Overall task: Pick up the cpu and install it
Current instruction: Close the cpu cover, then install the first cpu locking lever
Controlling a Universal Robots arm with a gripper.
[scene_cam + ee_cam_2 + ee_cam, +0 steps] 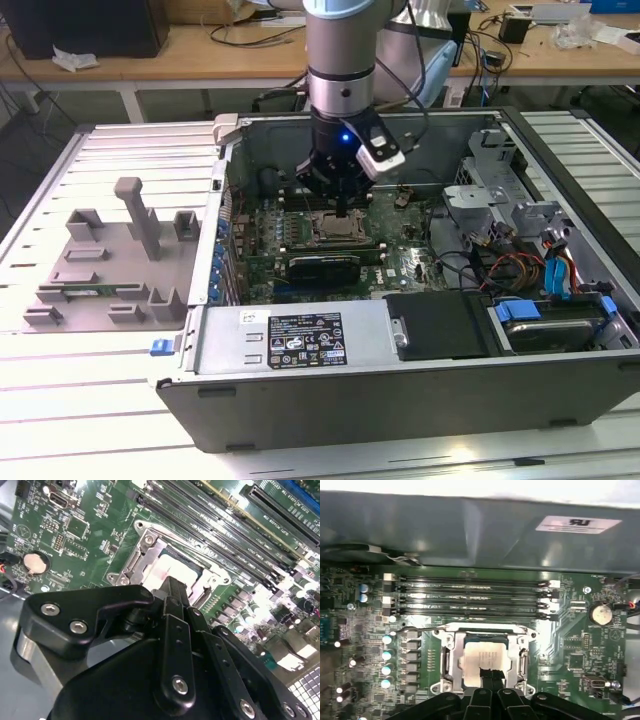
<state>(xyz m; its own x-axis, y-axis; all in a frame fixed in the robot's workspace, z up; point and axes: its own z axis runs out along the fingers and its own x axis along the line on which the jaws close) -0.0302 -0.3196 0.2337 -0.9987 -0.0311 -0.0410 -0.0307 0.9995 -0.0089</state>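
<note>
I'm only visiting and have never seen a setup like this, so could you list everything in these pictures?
computer case: one, gray, open, on the table
table: one, white, slatted
motherboard: one, green, inside the case
cpu: one, silver, lying in the socket frame
socket frame: one, metal, around the cpu
memory slots: eight, black, beside the socket frame
coin battery: one, silver, on the motherboard
fixture: one, gray, on the table at the exterior view's left
arm: one, silver-gray, reaching into the case
gripper: one, black, fingers together over the cpu's edge
</note>
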